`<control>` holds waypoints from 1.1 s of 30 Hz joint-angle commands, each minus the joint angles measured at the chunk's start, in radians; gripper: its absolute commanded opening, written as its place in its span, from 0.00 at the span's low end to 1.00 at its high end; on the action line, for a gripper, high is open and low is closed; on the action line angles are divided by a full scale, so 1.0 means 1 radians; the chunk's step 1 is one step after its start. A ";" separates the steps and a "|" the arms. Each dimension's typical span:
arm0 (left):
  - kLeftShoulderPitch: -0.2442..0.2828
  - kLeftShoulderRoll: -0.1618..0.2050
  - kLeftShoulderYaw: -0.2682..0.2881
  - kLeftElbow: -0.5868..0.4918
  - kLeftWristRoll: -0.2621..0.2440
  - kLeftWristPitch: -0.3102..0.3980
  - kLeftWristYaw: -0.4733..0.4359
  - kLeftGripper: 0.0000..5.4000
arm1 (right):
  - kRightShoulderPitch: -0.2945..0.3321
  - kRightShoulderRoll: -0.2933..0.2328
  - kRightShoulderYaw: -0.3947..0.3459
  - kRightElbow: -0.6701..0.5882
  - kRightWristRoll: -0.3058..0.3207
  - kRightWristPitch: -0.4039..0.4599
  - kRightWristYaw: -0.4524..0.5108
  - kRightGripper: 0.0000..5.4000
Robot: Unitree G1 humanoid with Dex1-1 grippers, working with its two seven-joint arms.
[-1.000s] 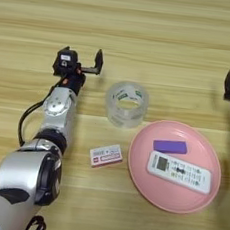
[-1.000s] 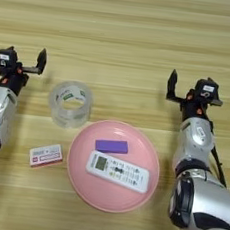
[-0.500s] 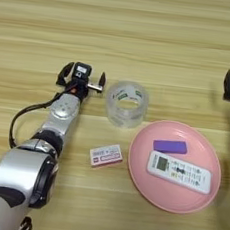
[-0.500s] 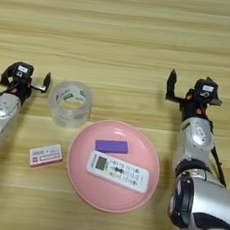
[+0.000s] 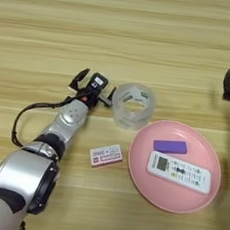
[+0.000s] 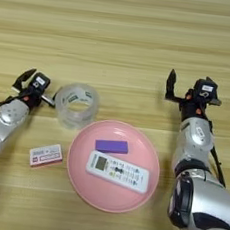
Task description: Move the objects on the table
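At middle left, the left gripper [image 5: 92, 83] is pushing with fingers spread against the clear tape roll [image 5: 132, 105], light, rigid, slippery; gripping across its wall seems best; right gripper [image 6: 189, 88] is idling spread

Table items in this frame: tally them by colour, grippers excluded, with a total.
Pink: 1, the plate
White: 1, the remote, lying on the plate
Purple: 1, the flat block, also on the plate
White and red: 1, the packet
Clear: 1, the tape roll
Total: 5
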 commanded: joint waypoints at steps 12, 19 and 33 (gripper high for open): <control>0.043 -0.047 0.043 -0.043 -0.101 -0.096 -0.230 1.00 | -0.012 0.005 -0.001 -0.002 0.002 -0.009 -0.002 1.00; 0.036 -0.042 0.069 -0.049 -0.114 -0.107 -0.197 1.00 | -0.012 0.005 -0.001 -0.003 0.003 -0.010 0.000 1.00; 0.011 -0.048 0.265 -0.115 -0.332 -0.265 -0.221 1.00 | -0.008 0.000 -0.003 -0.005 0.008 -0.020 0.022 1.00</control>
